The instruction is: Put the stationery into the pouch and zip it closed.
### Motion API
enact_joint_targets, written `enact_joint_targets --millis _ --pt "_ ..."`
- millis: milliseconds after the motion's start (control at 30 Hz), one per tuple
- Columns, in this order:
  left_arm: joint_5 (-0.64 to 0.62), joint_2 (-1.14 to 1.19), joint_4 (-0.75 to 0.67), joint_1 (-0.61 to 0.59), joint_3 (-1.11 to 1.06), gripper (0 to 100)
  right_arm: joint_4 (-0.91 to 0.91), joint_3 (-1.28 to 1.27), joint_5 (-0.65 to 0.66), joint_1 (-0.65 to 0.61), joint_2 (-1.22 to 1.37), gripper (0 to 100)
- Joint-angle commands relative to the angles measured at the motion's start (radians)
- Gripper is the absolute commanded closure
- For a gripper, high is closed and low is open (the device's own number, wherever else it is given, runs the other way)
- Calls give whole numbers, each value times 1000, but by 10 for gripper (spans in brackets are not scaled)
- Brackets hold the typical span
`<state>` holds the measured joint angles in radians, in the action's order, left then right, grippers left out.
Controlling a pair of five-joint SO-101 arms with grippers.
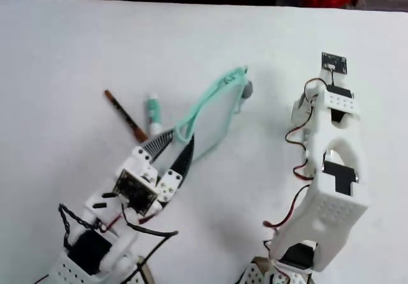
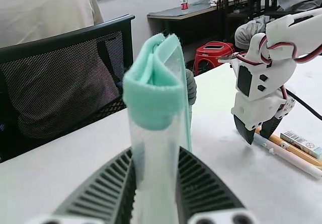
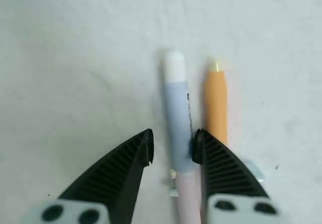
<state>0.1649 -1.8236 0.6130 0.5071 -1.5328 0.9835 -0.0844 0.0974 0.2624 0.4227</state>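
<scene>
My left gripper (image 1: pixel 172 149) (image 2: pixel 155 183) is shut on the near end of the pouch (image 1: pixel 213 108) (image 2: pixel 156 98), a clear pouch with mint-green trim that is tilted up off the table. A brown pen (image 1: pixel 125 114) and a green-and-white marker (image 1: pixel 153 113) lie just left of it. My right gripper (image 3: pixel 171 148) (image 2: pixel 257 129) is open and points down at the table, its fingers straddling a blue-and-white pen (image 3: pixel 176 113) (image 2: pixel 289 157). An orange pen (image 3: pixel 215 100) (image 2: pixel 292 148) lies right beside it, outside one finger. In the high view the right arm (image 1: pixel 331 169) hides both pens.
A small boxed eraser (image 2: pixel 302 142) lies beside the two pens. The white table (image 1: pixel 76 54) has free room at the back and far left. Cables (image 1: pixel 296 134) hang along the right arm. A chair (image 2: pixel 60 73) and a red stool (image 2: pixel 214 50) stand beyond the table's edge.
</scene>
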Motion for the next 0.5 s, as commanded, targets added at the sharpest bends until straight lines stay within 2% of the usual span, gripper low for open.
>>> enact_joint_targets --millis 0,467 --pt "9 5 2 13 -11 972 -18 34 -2 22 -2 861" --pt "9 5 2 13 -11 972 -13 64 2 22 33 861"
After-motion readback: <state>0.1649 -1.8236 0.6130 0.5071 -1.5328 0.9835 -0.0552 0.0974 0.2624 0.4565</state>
